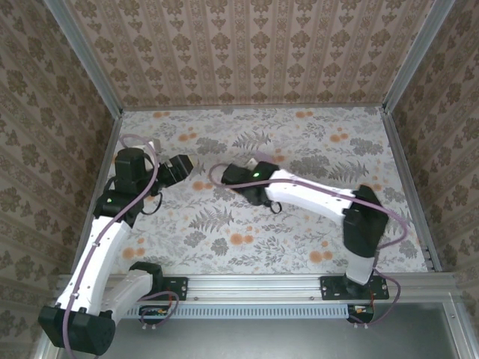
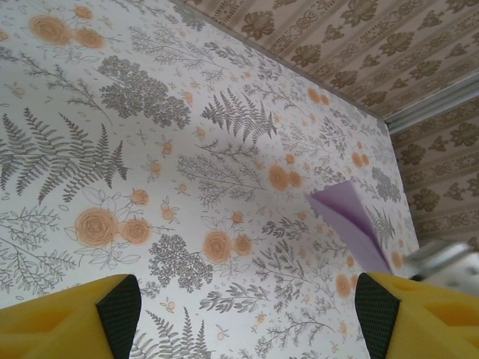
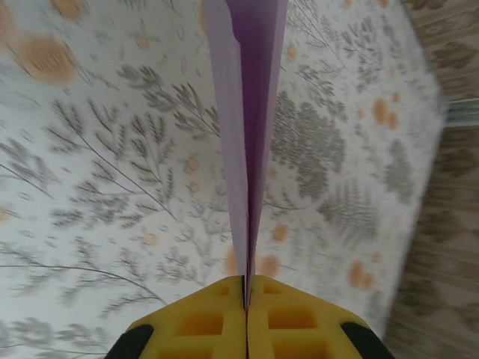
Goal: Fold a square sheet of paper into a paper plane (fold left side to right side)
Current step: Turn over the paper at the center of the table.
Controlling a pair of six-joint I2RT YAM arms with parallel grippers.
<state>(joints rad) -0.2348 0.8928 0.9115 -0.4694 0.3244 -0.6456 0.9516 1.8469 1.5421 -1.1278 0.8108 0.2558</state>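
Right gripper [image 3: 246, 288]: we see its 2 yellow fingers pressed flat together, with the paper plane [image 3: 251, 112] pinched in the seam between the tips. The lilac paper leaves the seam as a thin edge. It runs straight out ahead of the fingers and widens toward the top of the right wrist view. Its 2 folded layers lie close, with a darker crease between them. The flower-print table [image 3: 90, 187] lies beyond the fingers, blurred. We cannot tell whether the plane's far end touches it.

Left gripper [image 2: 247, 318]: jaws wide apart, 1 yellow finger at each lower corner of the left wrist view, with a black pad on each inner face. The gap between them looks onto printed tabletop. Ahead of the right-hand finger a lilac corner of the plane shows, apart from both fingers. A blurred pale part [image 2: 449, 258] lies just above that finger. We cannot tell what it is.

Top view: the 2 grippers face each other, near but apart.
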